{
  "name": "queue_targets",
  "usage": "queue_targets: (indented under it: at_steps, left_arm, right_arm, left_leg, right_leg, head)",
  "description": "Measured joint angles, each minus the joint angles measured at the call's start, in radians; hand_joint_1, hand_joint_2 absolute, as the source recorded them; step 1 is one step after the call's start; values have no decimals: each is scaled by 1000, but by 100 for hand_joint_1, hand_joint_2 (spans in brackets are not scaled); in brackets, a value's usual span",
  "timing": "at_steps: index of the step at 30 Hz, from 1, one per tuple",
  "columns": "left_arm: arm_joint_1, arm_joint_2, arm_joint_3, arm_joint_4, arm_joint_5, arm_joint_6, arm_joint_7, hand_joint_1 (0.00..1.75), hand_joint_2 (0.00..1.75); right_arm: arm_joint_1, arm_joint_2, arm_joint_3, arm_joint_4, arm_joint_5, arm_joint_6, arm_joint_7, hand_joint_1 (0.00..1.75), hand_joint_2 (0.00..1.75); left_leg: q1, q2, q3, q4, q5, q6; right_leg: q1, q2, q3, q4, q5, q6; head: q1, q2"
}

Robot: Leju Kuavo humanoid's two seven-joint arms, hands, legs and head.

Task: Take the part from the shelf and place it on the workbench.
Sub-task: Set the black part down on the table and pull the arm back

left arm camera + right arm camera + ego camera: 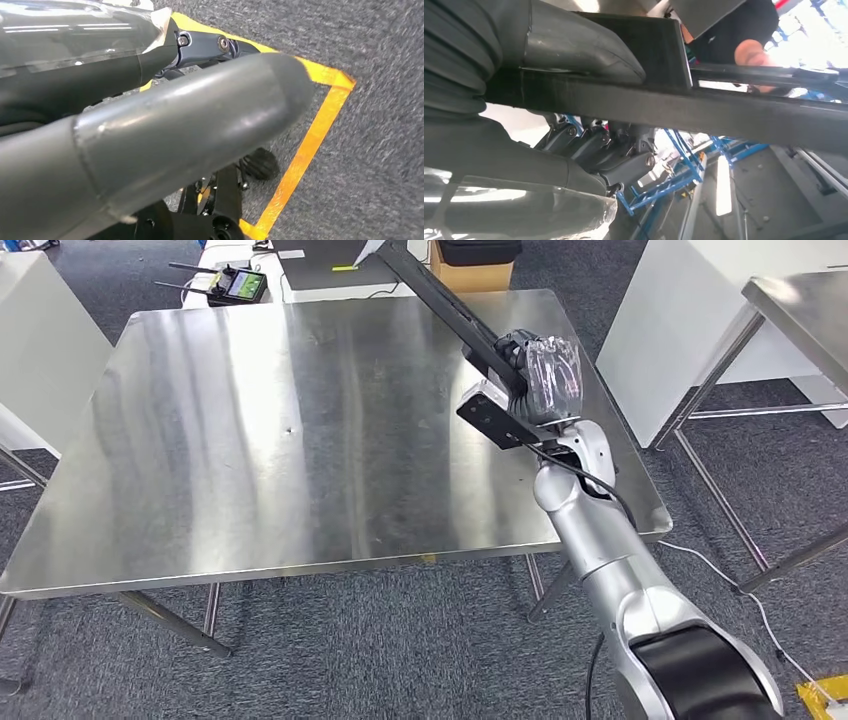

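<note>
The right hand [540, 375] is clamped near the lower end of the long black part [445, 302], held above the desk [250, 440], so it should lower level until the part's flat plate end just below the hand touches before letting go.

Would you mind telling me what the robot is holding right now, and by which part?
The right hand grips a long black bar-shaped part near its flat plate end, above the metal workbench. The left hand holds nothing visible.
</note>
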Motion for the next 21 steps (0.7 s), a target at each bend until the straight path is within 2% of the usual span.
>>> queue_targets:
  at_steps: [4,11,14,18,21]
  left_arm:
    - [-2,0,1,0,7,1,-17,0,0]
    - [-2,0,0,0,-8,6,-41,0,0]
    - [-2,0,-1,0,-15,4,-48,0,0]
    - [-2,2,-10,0,-37,-9,-57,0,0]
    - [-2,5,-23,0,-52,-20,-58,0,0]
  right_arm:
    - [-49,-2,0,93,75,-37,54,175,175]
    - [-117,-23,4,302,264,-73,181,175,175]
    - [-131,-35,8,354,313,-69,229,175,175]
    - [-158,-59,36,432,441,-24,361,175,175]
    - [-165,-72,63,481,512,2,426,175,175]
  left_leg:
    - [-10,-4,-1,1,-5,6]
    - [-14,-5,0,1,-5,18]
    - [-16,-5,0,1,-4,21]
    - [-16,-5,0,1,-3,23]
    - [-16,-5,0,1,-2,24]
  right_leg:
    - [-1,-3,2,-8,-3,6]
    - [-1,-5,5,-16,1,15]
    - [-2,-5,5,-16,2,17]
    - [-4,-6,5,-16,3,19]
    - [-5,-7,5,-16,3,19]
  head:
    - [0,0]
    - [0,0]
    - [1,0]
    - [0,0]
    - [0,0]
